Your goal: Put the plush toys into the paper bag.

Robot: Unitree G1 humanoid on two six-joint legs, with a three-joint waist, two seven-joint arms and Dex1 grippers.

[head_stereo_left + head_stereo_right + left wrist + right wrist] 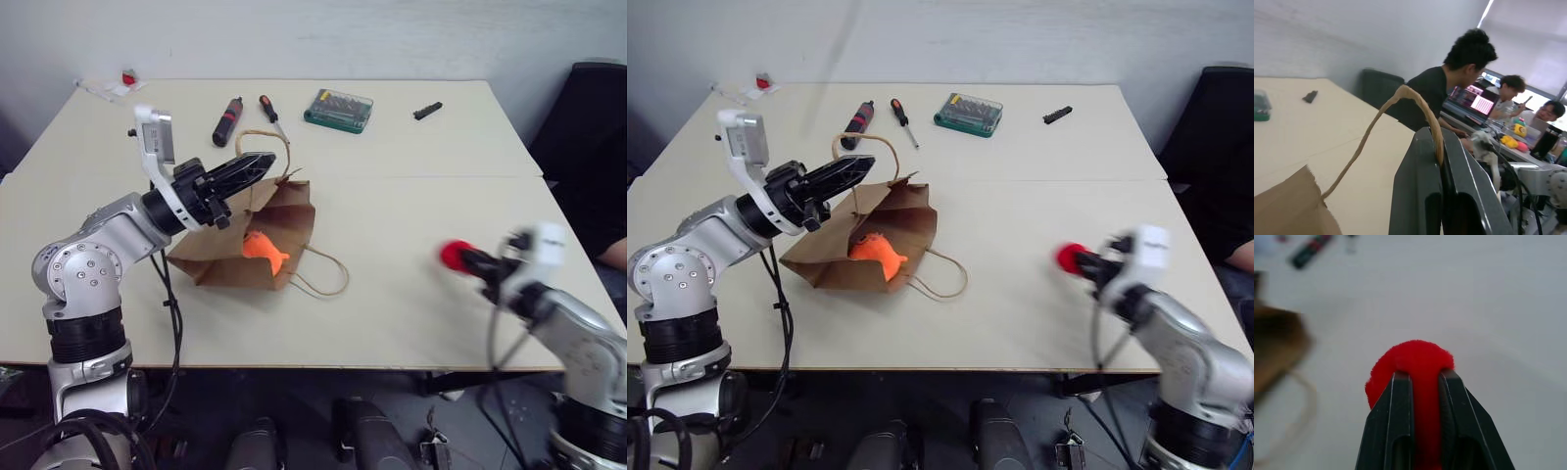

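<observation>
- In my right gripper [1425, 377], off to the right above the table [411, 245], sits the red toy [455, 255]. The two black fingers are squeezed on it, with red fluff bulging out between and around them.
- It looks soft, light and squashy, so I think a pinch across its middle is the best hold, and a fall would not hurt it.
- The orange fish toy [265, 248] already lies in the mouth of the paper bag [245, 262].
- The bag looks thin and floppy, easy to crumple.
- My left gripper [257, 166] is closed tight on one loop handle [1396, 105], lifting that side.
- The red toy is well apart from the bag, over to its right.
</observation>
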